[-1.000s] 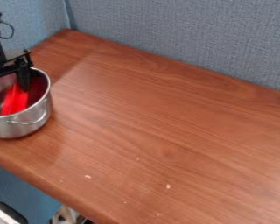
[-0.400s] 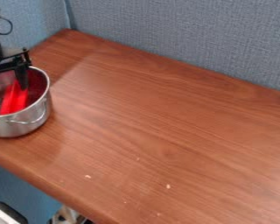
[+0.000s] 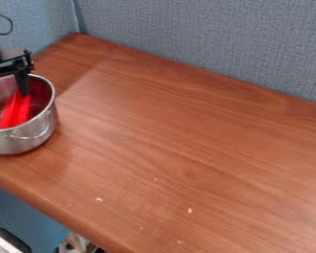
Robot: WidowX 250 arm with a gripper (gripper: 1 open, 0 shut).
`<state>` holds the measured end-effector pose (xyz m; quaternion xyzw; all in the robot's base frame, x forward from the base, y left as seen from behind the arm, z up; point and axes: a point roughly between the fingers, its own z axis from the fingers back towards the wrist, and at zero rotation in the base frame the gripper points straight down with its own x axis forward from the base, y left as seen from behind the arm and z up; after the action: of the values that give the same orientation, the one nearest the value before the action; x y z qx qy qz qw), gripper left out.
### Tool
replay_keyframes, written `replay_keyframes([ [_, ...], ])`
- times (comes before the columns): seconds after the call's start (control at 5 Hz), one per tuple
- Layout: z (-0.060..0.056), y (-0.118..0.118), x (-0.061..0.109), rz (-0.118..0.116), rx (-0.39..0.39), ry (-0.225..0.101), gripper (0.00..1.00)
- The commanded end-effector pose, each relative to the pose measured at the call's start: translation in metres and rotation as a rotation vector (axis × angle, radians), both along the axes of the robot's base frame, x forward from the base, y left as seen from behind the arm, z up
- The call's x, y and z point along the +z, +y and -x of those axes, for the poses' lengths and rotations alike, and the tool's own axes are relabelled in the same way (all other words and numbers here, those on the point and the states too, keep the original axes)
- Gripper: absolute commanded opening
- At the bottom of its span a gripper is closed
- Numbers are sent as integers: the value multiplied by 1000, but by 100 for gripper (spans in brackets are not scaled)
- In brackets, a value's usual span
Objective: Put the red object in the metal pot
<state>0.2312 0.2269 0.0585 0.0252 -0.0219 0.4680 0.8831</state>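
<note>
Camera view, pot: the metal pot (image 3: 21,117) sits at the left end of the wooden table (image 3: 188,138), near its edge.
Red object: the red object (image 3: 19,107) lies inside, leaning on the wall.
Claw: the gripper (image 3: 16,71) hangs over the rim, jaws spread, holding nothing.
Risk: lifting out crooked, a finger could catch the rim and drag the pot off the edge.

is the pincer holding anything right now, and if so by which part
Nothing is held. The pincer stands open over the metal pot, and the red object leans inside it.
</note>
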Motion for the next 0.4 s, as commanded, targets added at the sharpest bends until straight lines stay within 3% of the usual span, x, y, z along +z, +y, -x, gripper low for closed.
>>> replay_keyframes([
  [0.0,-17,17,3,-53,7,-19,100],
  [0.2,-28,23,-7,-57,13,-13,100],
])
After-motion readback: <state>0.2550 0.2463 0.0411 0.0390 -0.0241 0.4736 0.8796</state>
